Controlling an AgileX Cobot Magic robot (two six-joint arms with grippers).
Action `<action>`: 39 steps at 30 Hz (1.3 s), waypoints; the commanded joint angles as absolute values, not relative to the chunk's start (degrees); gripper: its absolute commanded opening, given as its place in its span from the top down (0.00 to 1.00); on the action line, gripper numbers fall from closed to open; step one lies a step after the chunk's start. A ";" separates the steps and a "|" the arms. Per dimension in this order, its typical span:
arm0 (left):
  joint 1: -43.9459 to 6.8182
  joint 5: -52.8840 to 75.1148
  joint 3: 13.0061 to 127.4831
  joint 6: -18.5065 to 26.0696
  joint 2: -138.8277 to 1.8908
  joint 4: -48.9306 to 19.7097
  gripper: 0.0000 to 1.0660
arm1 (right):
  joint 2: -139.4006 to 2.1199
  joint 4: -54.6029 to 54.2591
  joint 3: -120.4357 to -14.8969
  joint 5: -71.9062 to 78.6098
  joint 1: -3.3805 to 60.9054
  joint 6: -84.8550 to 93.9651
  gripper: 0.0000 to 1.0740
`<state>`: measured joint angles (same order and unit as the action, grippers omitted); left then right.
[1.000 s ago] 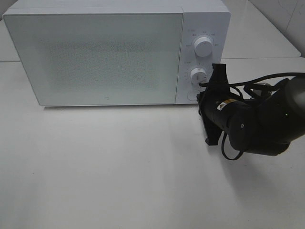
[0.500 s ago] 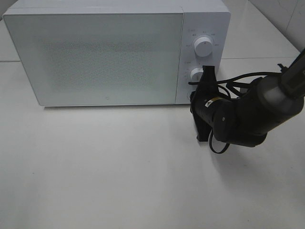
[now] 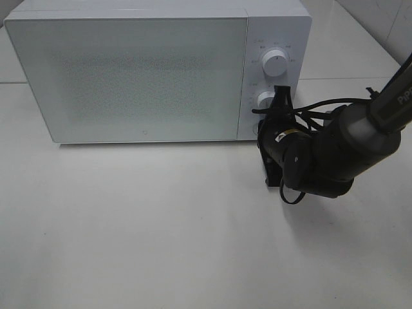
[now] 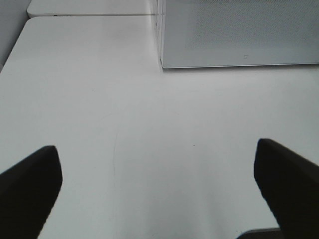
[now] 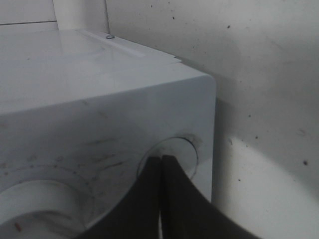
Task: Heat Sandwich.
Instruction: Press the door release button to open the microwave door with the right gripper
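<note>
Right wrist view: your right gripper [image 5: 160, 167], pinched shut and empty, sits on the microwave's [image 5: 99, 99] lowest button [image 5: 186, 151], probably the door release; push squarely. Meanwhile your left gripper [image 4: 157, 174] gapes wide, empty.

- The dotted door [image 3: 129, 77] of the microwave [image 3: 270, 19] lets nothing inside show.
- The right pincer [image 3: 264, 129] covers the round button [image 5: 188, 149] lowest on the panel and part of the lower dial [image 3: 266, 98]. Its arm [image 3: 360, 129] runs off the right edge.
- The marks around the upper dial [image 3: 275, 64] are too small to read.
- The left pincer [image 4: 155, 147] shows only 2 dark fingers [image 4: 30, 189], cut off by the frame.
- Up close, the right pincer's pressed-together tips hide the button's middle, and the dial beside it is blurred and cut off.
</note>
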<state>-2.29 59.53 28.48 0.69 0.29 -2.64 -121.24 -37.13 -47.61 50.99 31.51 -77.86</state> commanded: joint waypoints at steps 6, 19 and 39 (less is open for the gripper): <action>-2.12 58.84 28.25 0.80 1.49 -2.98 0.02 | -121.87 -37.99 -48.36 51.85 31.28 -77.06 0.99; -2.12 58.84 28.25 0.80 1.49 -2.98 0.02 | -122.04 -36.73 -49.45 53.34 31.28 -77.52 1.00; -2.12 58.84 28.25 0.80 1.49 -2.98 0.02 | -124.56 -36.78 -54.26 60.96 29.16 -74.71 1.00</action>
<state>-2.29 59.53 28.48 0.69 0.29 -2.64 -124.79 -38.22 -51.22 52.88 31.00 -76.09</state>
